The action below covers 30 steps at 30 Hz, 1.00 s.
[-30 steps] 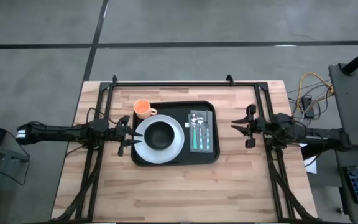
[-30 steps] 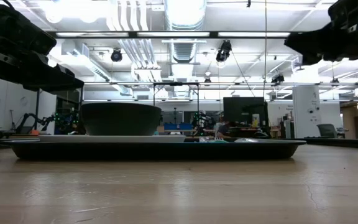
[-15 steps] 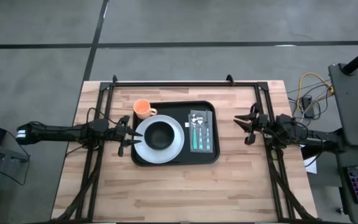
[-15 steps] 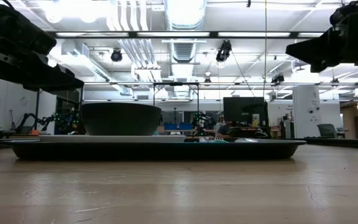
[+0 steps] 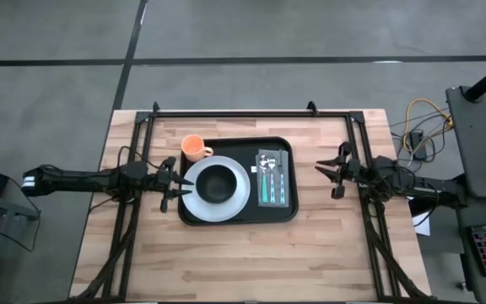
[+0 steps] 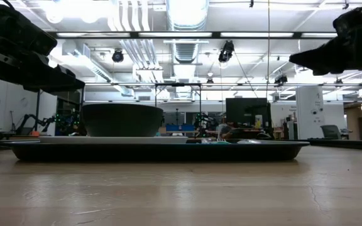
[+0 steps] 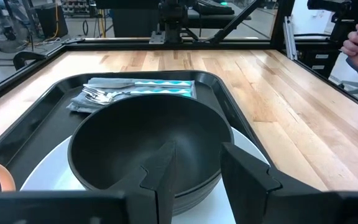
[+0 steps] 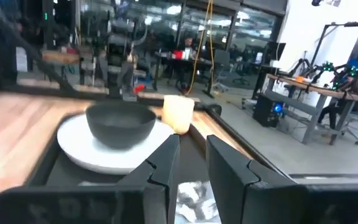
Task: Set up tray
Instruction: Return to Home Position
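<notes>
1. Tray [image 5: 234,149], black with a raised rim, lies on the wooden table [image 5: 226,262], just below the centre of the high view.
2. A white plate [image 5: 194,203] fills the tray's left half, with a black bowl [image 5: 218,181] sitting on it.
3. An orange cup [image 5: 194,148] stands in the tray's upper left corner, just beside the plate.
4. On the tray's right half, a grey napkin [image 5: 274,158] carries blue-handled cutlery [image 5: 269,187] laid side by side.
5. The left gripper [image 5: 169,181] hovers left of centre, at the tray's left edge by the plate. Its fingers are spread and hold nothing. In the left wrist view they frame the bowl.
6. The right gripper [image 5: 327,179] is right of centre, well apart from the tray and pointing towards it. Its fingers are also spread and empty.
7. In the low view the tray spans the middle of the frame, with the bowl left of centre.
</notes>
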Each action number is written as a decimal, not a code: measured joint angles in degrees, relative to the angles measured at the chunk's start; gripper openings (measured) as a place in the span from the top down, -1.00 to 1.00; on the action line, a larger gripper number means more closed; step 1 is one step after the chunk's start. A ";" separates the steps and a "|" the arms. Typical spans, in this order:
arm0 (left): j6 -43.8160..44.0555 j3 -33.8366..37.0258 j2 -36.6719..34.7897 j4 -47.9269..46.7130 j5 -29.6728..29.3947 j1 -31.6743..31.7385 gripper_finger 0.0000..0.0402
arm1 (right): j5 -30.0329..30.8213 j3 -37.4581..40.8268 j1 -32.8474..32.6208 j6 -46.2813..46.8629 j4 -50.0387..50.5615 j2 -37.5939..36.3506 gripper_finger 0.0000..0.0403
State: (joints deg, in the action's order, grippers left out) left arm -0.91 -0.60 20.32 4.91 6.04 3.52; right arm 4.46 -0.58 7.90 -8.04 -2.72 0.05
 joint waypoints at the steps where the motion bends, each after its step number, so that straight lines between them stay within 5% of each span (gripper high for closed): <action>1: 0.01 -0.02 0.00 0.00 0.01 -0.01 0.48 | 0.02 0.00 0.01 -0.68 0.78 0.00 0.66; 30: 0.01 0.00 -0.02 0.00 -0.02 -0.01 0.48 | 0.12 0.00 0.02 -2.66 1.62 0.83 0.66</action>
State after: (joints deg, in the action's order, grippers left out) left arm -0.91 -0.60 20.29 4.91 6.02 3.51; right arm 4.58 -0.58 7.92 -10.70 -1.10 0.89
